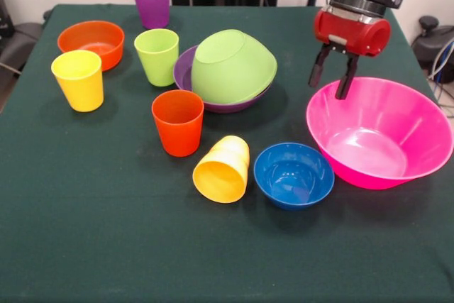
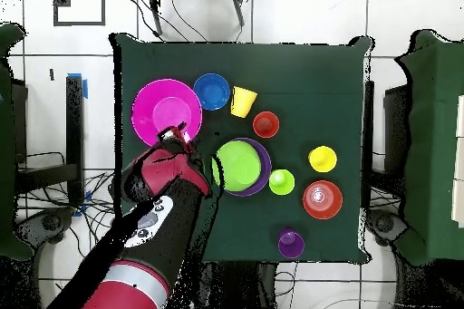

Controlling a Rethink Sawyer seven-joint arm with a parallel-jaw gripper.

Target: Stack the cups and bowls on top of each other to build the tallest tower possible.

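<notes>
On the dark green table (image 1: 85, 232), starting at the left as I face the robot, a yellow cup (image 1: 79, 79) stands upright, and just behind it sits a small orange bowl (image 1: 92, 42), mouth up. Further along, a lime green cup (image 1: 157, 56) stands upright, with a purple cup (image 1: 151, 2) behind it near the table's far edge. Nearer to me, an orange-red cup (image 1: 177, 122) also stands upright.

Beside it, a yellow-orange cup (image 1: 223, 169) lies on its side, its mouth turned toward me. Behind these, in the middle, a lime green bowl (image 1: 232, 66) rests upside down and tilted inside a purple bowl (image 1: 189, 69), covering most of it.

Right of the toppled cup sits a small blue bowl (image 1: 294, 174), mouth up, close to the big pink bowl (image 1: 379, 133) but I cannot tell whether they touch.

At the right, the red and black arm comes down with its end effector (image 1: 332, 79) over the pink bowl's far rim. Its two dark fingers (image 1: 317, 70) are spread apart with nothing between them, tips just at rim height; whether they touch the rim I cannot tell.
</notes>
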